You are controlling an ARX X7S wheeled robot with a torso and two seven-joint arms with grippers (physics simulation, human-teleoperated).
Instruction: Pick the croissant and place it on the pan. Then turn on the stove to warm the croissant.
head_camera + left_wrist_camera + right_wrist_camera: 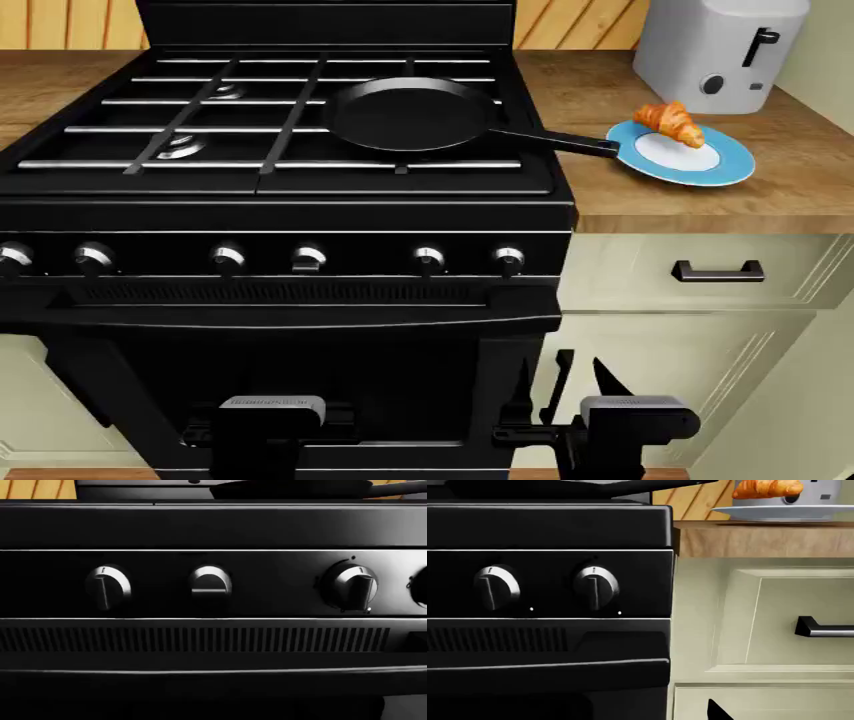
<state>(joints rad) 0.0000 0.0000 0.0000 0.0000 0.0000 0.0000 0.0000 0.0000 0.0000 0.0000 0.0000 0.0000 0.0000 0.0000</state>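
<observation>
The croissant (671, 122) lies on a blue-rimmed plate (707, 170) on the counter right of the stove (287, 200); the right wrist view shows the croissant (767, 488) from low down. The black pan (414, 113) sits empty on the right-hand grates, its handle pointing at the plate. Both grippers hang low before the oven door, far below the croissant. My right gripper (581, 385) is open and holds nothing; one fingertip (718, 712) shows against the cabinet. My left gripper (256, 430) blends into the black door, so its fingers cannot be made out.
Several knobs (310, 260) line the stove front; in the left wrist view the middle knob (210, 582) stands crosswise, unlike its neighbours (107, 587). A grey-white toaster (721, 45) stands behind the plate. Cream drawers with a black handle (717, 271) lie right of the oven.
</observation>
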